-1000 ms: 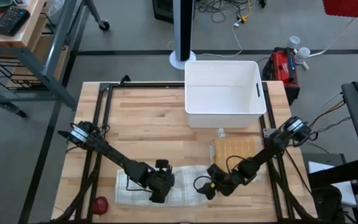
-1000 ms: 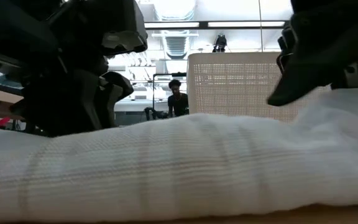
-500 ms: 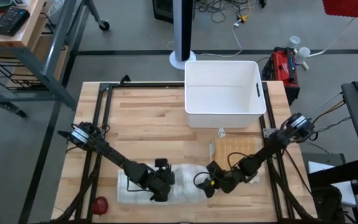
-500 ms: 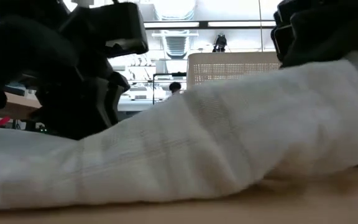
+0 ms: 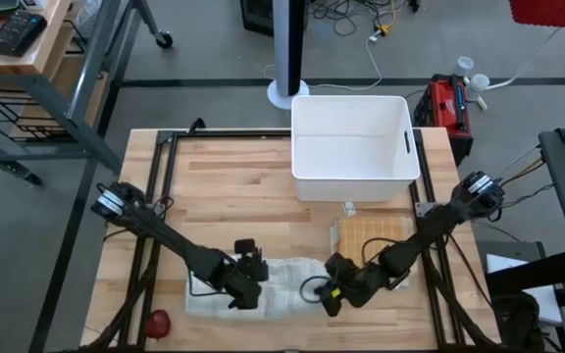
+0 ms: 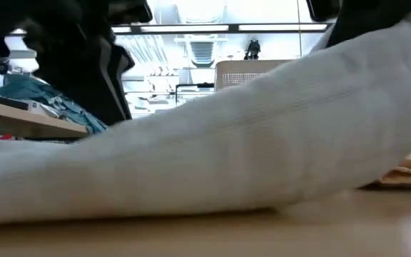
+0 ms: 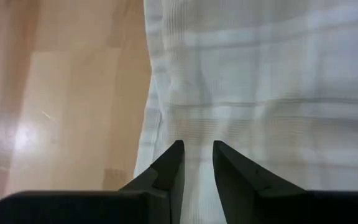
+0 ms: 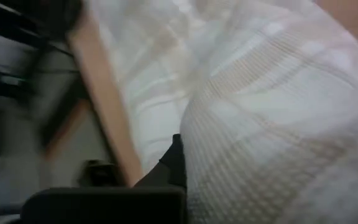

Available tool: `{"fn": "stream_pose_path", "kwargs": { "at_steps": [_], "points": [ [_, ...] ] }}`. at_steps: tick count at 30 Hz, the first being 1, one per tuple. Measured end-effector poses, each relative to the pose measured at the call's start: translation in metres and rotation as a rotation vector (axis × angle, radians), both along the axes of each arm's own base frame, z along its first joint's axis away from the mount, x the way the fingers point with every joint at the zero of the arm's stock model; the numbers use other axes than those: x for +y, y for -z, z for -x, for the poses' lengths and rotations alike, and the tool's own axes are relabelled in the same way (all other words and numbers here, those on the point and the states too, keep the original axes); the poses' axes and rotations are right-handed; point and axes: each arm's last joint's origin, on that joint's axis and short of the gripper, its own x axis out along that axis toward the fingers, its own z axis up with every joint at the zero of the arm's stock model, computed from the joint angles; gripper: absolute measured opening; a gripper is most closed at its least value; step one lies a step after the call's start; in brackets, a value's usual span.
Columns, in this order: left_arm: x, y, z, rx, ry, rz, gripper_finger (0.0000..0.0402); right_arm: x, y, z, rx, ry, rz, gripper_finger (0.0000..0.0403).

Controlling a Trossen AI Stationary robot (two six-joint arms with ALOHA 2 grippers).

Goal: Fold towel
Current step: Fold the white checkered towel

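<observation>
The white towel (image 5: 282, 275) lies along the table's near edge, between my two grippers. My left gripper (image 5: 248, 294) is part open above it near its middle; in the left wrist view the two fingers (image 7: 197, 155) stand close together with cloth beyond them. My right gripper (image 5: 324, 294) is shut on the towel's right end, which rises off the table (image 6: 377, 78) while the left part lies flat (image 6: 63, 178). In the right wrist view the cloth (image 8: 272, 106) hangs over the one finger (image 8: 176, 165) that shows. My left gripper hovers over the towel's cloth (image 7: 197, 134) with nothing between its two fingers, a little in from one edge (image 7: 151, 118). The fingers come slanting down from above. The cloth beyond them lies spread on the table. My right gripper holds the towel's right end (image 8: 197, 124), slanting down from the table's right side. The cloth covers the place of contact, so the layers cannot be told. That end is lifted clear and the towel slopes down from it to the table (image 6: 191, 143).
A white bin (image 5: 356, 147) stands at the far middle of the table. A tan folded cloth (image 5: 369, 235) lies beside the right arm, with a small white object (image 5: 348, 209) just beyond it. A red ball (image 5: 157, 321) sits near the near left corner.
Both grippers have risen. My right gripper has taken hold of the towel's right end and lifted it off the table. That end now stands high, and the towel slopes down to its left part, which has stayed flat.
</observation>
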Motion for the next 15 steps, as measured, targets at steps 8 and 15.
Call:
{"fn": "stream_pose_path", "kwargs": {
  "at_steps": [8, 15],
  "points": [
    [0.011, -0.036, 0.019, -0.014, -0.036, 0.001, 0.0074, -0.004, -0.059, 0.000, 0.313, -0.031, 0.257, 0.0006],
    [0.011, -0.063, 0.053, 0.074, -0.034, 0.077, 0.0074, -0.016, -0.102, -0.008, 0.341, -0.056, 0.323, 0.0005]
  ]
}}
